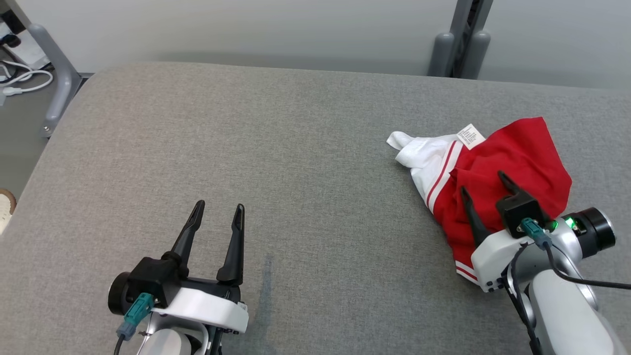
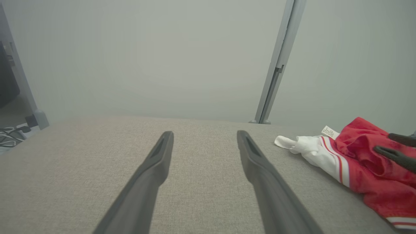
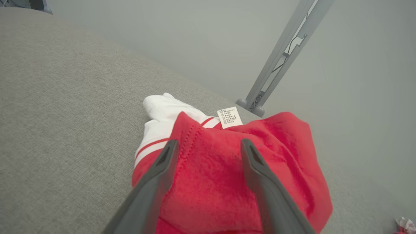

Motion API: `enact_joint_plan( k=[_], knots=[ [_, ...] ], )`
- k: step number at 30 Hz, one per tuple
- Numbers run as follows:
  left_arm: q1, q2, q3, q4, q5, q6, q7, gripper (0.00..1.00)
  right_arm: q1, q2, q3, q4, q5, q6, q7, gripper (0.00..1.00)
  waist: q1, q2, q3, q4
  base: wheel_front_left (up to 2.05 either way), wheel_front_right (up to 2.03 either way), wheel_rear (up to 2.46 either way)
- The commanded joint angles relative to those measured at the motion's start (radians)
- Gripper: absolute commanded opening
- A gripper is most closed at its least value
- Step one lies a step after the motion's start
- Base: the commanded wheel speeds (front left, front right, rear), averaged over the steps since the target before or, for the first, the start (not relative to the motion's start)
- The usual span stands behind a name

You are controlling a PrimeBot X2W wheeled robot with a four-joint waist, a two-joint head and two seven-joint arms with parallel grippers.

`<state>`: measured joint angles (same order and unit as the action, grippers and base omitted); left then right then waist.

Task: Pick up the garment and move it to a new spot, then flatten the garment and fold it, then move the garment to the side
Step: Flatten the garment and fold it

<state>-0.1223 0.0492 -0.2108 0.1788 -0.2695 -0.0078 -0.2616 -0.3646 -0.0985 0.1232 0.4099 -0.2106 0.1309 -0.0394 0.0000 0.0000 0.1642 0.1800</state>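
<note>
Hovering spread-fingered over the crumpled red-and-white garment, heaped at the right of the grey padded surface, the right gripper appears poised for the first pickup; the left gripper, likewise spread, holds nothing, well apart.

Lighting: bright, even, diffuse; no glare, and the grey woven fabric surface carries only a faint soft shadow along its far edge at the pale wall. Head view sharp throughout, the crumpled red-and-white cloth garment strongly saturated. Wrist views wide-angle: the grey metal post leans with edge distortion, and the long dark fingers of the left gripper blur toward the bottom edge.
</note>
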Motion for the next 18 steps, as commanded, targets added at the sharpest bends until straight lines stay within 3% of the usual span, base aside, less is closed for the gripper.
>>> enact_joint_plan(
  k=[1, 2, 18],
  knots=[
    [-0.012, 0.003, -0.001, 0.003, -0.003, 0.002, -0.003, 1.0, -0.001, 0.002, -0.005, 0.01, 0.007, 0.0, 0.013, 0.37, 0.0, 0.0, -0.003, 0.005, 0.0, 0.0, 0.0],
    [-0.012, 0.003, -0.002, 0.004, -0.005, 0.003, -0.003, 1.0, 0.001, 0.001, -0.007, 0.014, 0.006, 0.0, 0.02, 0.0, 0.0, 0.0, -0.004, 0.007, 0.0, 0.0, 0.0],
    [-0.012, 0.003, 0.001, -0.001, -0.004, 0.002, -0.003, 1.0, 0.008, 0.009, -0.006, 0.003, 0.053, 0.0, -0.009, 0.0, 0.0, 0.0, -0.007, 0.004, 0.0, 0.0, 0.0]
  ],
)
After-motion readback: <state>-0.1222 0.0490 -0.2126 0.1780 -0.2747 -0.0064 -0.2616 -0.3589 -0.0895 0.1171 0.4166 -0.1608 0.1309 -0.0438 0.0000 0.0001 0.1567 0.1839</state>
